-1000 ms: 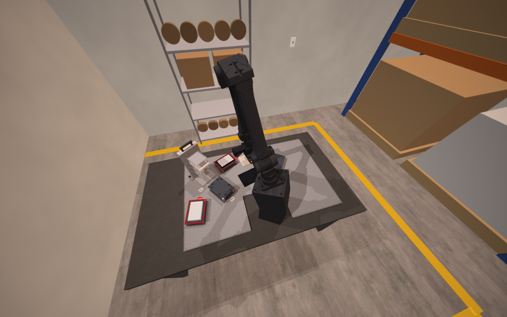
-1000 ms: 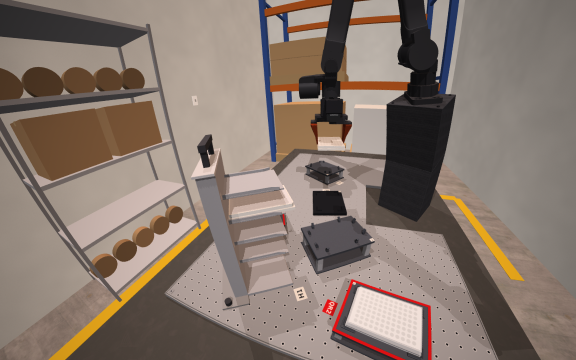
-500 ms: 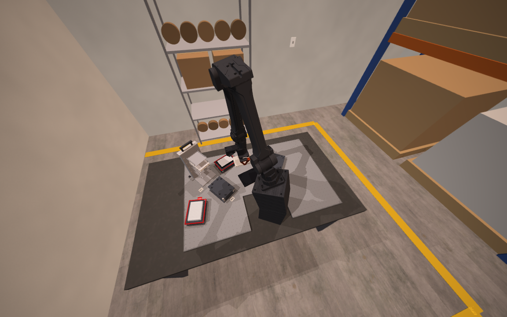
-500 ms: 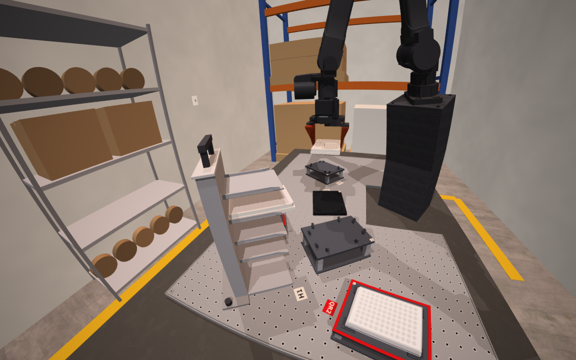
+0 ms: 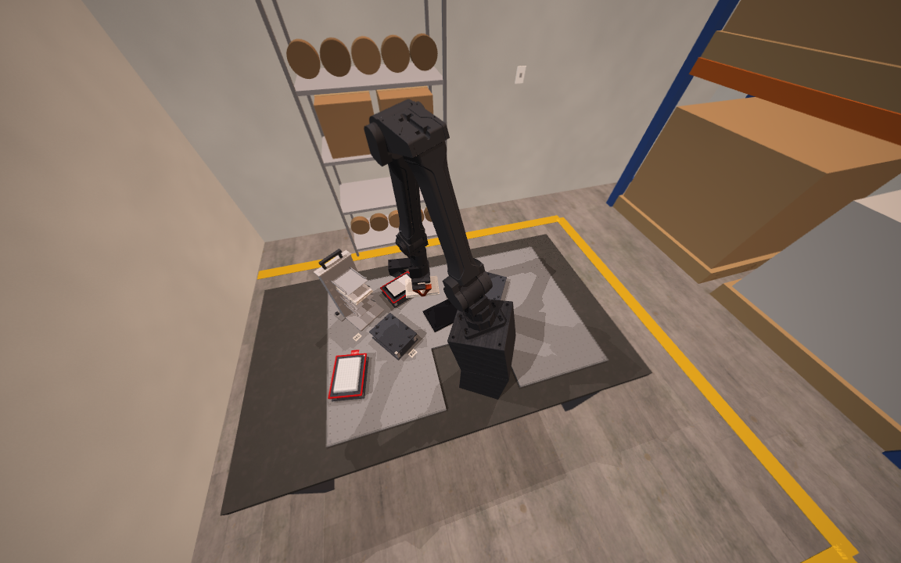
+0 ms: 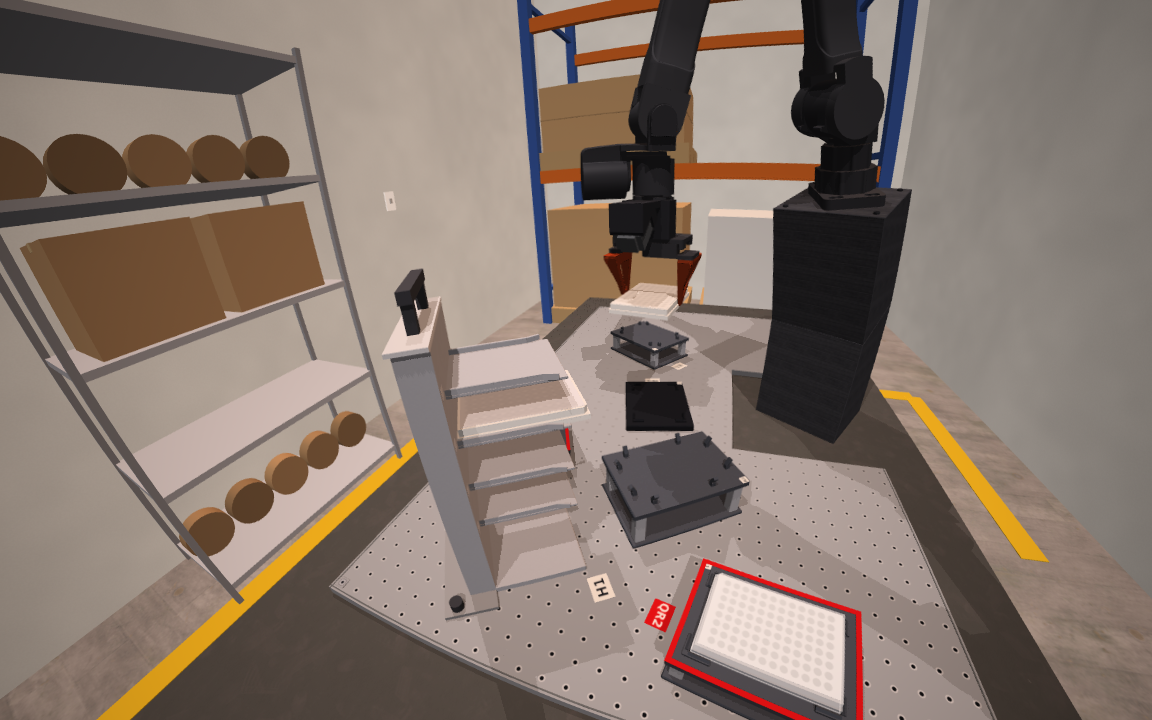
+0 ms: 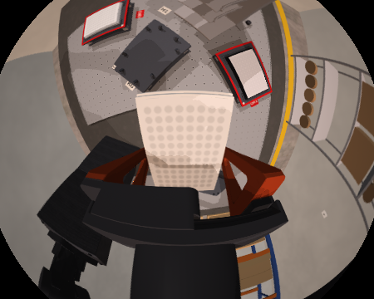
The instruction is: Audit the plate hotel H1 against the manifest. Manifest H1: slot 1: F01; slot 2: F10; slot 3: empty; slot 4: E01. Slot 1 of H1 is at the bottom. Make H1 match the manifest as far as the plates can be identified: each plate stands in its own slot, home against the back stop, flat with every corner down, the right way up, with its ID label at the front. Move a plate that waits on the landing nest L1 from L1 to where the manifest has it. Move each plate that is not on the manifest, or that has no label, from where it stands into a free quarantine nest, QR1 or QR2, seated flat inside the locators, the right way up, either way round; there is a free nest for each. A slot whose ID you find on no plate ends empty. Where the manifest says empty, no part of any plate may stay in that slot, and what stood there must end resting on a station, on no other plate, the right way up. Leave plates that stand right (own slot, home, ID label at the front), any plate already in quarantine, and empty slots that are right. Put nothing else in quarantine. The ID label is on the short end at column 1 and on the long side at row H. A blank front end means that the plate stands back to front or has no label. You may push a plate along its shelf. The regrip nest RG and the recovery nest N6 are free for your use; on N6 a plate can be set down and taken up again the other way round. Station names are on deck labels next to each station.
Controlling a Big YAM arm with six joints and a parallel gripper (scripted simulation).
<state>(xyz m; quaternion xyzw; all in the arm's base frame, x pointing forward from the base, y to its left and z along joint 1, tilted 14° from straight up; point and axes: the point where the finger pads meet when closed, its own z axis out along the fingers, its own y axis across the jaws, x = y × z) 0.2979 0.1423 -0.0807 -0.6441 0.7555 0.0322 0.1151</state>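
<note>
Gripper (image 6: 652,259) clasps a white well plate (image 6: 644,300) in the air, apparently above the far nest (image 6: 649,345).

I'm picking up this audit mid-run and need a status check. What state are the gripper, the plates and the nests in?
gripper: shut on held well plate, raised above the deck.
held well plate: airborne, wells up.
plate in hotel: on an upper shelf, front edge sticking out.
QR2 nest: occupied by a well plate.
second red-framed nest: occupied by a plate.
near dark nest: unoccupied.
far dark nest: unoccupied.
</note>
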